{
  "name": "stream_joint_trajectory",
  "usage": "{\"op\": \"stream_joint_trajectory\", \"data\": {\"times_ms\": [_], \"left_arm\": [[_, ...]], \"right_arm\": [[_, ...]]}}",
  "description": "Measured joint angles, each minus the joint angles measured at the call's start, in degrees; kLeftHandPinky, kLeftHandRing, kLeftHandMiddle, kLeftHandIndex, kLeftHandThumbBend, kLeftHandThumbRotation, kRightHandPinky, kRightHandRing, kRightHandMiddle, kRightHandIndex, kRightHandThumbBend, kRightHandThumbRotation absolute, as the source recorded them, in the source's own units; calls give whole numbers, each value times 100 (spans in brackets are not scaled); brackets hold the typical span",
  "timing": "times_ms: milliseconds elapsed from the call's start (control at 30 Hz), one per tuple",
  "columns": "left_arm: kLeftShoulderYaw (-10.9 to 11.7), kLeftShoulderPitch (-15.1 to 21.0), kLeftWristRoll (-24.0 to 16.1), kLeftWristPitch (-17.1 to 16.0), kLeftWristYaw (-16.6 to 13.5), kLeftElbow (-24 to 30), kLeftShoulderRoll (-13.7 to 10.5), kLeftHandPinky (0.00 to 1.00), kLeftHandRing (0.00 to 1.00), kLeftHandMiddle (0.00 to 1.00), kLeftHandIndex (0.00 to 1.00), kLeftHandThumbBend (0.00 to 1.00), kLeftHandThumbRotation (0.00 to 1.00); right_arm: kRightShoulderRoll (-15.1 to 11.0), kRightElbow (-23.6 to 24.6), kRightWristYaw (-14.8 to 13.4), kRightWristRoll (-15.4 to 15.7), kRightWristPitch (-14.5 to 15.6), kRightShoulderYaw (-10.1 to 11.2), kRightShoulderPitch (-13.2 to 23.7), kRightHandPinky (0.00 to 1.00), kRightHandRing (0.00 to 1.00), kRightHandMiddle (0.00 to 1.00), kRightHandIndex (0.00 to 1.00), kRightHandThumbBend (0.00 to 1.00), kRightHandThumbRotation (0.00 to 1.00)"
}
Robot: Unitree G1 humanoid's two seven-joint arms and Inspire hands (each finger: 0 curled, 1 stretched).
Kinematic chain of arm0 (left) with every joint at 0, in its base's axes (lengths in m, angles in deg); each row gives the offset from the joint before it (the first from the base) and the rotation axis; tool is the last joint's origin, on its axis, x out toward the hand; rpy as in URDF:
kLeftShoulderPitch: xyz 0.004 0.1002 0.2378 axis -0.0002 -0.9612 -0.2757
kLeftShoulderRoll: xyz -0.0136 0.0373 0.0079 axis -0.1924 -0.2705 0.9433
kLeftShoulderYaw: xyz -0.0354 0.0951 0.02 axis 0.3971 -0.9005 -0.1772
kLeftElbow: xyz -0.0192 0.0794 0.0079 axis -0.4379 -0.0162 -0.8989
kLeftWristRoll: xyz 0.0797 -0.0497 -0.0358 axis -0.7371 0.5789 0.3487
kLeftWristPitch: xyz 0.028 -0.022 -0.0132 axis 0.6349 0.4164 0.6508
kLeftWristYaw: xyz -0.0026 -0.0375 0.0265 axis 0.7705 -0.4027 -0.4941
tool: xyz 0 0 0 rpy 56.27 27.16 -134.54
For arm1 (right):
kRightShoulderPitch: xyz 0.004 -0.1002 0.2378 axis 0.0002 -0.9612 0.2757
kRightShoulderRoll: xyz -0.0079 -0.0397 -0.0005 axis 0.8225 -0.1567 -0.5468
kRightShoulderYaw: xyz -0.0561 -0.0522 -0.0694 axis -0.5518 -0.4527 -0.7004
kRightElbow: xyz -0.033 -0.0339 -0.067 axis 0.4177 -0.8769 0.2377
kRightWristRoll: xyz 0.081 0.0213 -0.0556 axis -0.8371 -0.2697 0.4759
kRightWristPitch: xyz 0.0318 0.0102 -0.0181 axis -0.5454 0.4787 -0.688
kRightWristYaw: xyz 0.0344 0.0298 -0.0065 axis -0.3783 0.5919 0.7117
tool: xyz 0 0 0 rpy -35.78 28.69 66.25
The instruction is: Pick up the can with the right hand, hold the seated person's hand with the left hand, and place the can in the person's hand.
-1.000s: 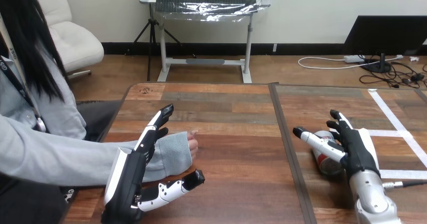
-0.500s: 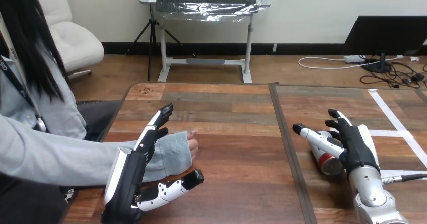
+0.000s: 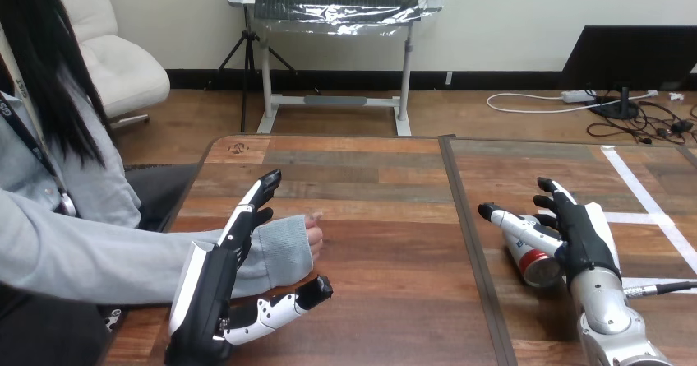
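Observation:
A red and silver can (image 3: 533, 261) lies tilted on the right half of the wooden table (image 3: 386, 218), its end facing me. My right hand (image 3: 585, 238) is around it, with the thumb reaching across above it and the fingers behind it. My left hand (image 3: 215, 288) is held open above the table's front left. Its straight fingers reach across above the person's grey sleeve (image 3: 283, 247) and its thumb sticks out below the wrist. The person's hand (image 3: 314, 234) peeks curled from the cuff, resting on the table.
A dark seam (image 3: 468, 234) divides the table into two halves. White tape lines (image 3: 649, 201) cross the right half near my right hand. The person's forearm reaches in from the left edge.
My right hand has turned and shifted slightly on the can, and the can has turned slightly. My left hand and the person's arm have not moved.

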Motion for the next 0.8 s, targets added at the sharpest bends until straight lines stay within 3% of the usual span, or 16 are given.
{"op": "stream_joint_trajectory", "data": {"times_ms": [133, 233, 433, 800], "left_arm": [[-1, 0, 11, -2, 20, 0, 0, 89, 94, 93, 91, 100, 51], [-1, 0, 12, -5, 34, 0, 0, 89, 94, 93, 91, 100, 50], [-1, 0, 12, -7, 40, 0, 0, 89, 94, 93, 91, 100, 50], [-2, -1, 20, -26, 63, 0, 1, 90, 94, 93, 91, 100, 50]], "right_arm": [[4, 50, -88, 27, 145, -14, 22, 44, 58, 63, 93, 91, 38], [8, 75, -162, 44, 253, -17, 55, 44, 61, 67, 92, 90, 36], [7, 103, -259, 68, 378, -39, 77, 66, 79, 83, 92, 88, 33], [13, 203, -326, 154, 608, -166, 99, 71, 81, 86, 92, 88, 35]]}}
